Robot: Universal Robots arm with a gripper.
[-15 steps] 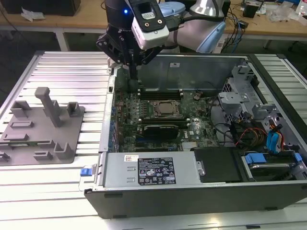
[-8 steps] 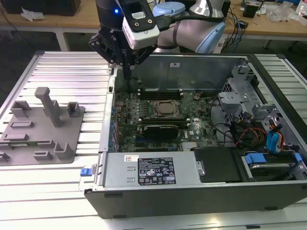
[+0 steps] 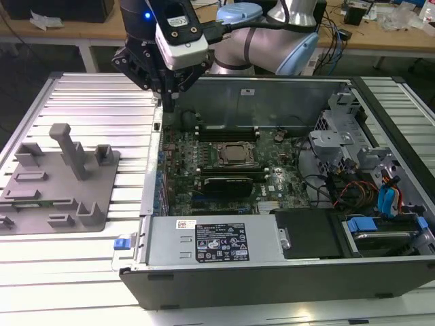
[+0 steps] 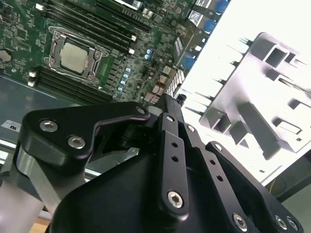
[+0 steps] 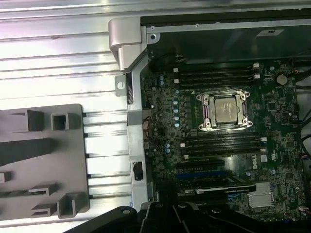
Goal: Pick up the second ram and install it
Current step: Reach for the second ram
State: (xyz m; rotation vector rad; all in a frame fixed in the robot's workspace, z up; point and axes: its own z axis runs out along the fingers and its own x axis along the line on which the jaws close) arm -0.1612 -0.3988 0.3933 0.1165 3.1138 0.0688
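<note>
"Where are you?"

"My gripper [image 3: 168,102] hangs over the open case [image 3: 272,95], at its far corner on the exterior view's left. The jaws look pressed together, with nothing between them."

"And the second ram [image 3: 42,202]?"

"As far as I can tell, it's the thin green strip lying in a slot of the grey tray [image 3: 102,170] on the counter [image 3: 102,109], well apart from me."

ribbed metal tabletop [image 3: 88,102] | wooden workbench [image 3: 397,42] behind, cables [image 3: 334,30] on it | dark floor [image 3: 27,68] beneath
</note>
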